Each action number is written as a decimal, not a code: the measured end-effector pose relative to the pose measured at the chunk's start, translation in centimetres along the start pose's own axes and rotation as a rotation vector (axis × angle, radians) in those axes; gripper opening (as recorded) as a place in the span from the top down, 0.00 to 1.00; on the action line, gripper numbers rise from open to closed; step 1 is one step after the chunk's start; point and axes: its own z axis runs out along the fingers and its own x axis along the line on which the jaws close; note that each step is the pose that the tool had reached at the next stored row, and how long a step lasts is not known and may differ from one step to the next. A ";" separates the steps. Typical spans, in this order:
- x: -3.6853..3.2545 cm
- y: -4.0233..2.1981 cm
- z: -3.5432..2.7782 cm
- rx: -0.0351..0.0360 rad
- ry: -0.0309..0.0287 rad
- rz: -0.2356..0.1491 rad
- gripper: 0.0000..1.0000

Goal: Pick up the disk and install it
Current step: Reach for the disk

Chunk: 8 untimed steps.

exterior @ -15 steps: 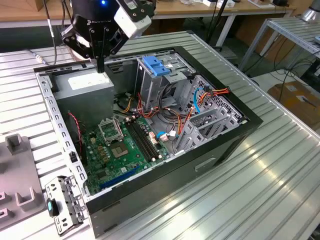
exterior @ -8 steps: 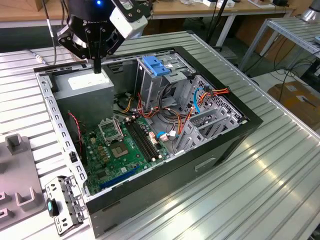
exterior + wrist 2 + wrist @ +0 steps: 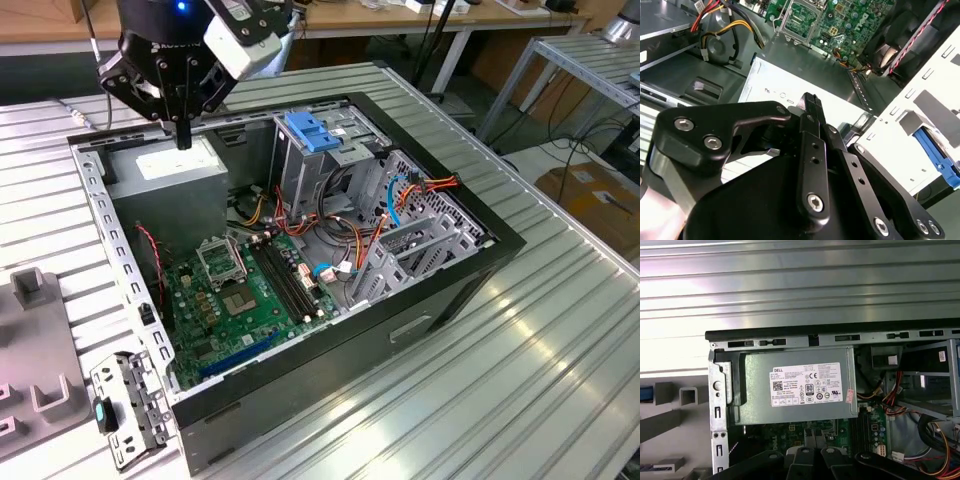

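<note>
Black claw (image 3: 183, 138) pinched narrow with nothing in it, hanging just above the grey power-supply box (image 3: 200, 195), tips over its white sticker (image 3: 807, 384). Past the box from the claw is the green motherboard (image 3: 245, 290), then farther off the drive cage (image 3: 300, 170) with a blue bracket (image 3: 318, 132) on top. Which way the disk lies from the claw, and how its long axis runs, I can't tell. Blue scraps (image 3: 645, 392) by grey fixtures (image 3: 670, 395) outside the case are cut off, too clipped to call.
</note>
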 end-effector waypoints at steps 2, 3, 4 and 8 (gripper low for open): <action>0.30 -0.02 0.01 0.0000 0.0000 0.000 0.89; 0.51 -0.04 0.01 0.0000 -0.0001 0.000 0.89; 0.73 -0.06 0.02 0.0000 0.0000 0.000 0.89; 1.29 -0.10 0.03 0.0000 0.0000 0.000 0.89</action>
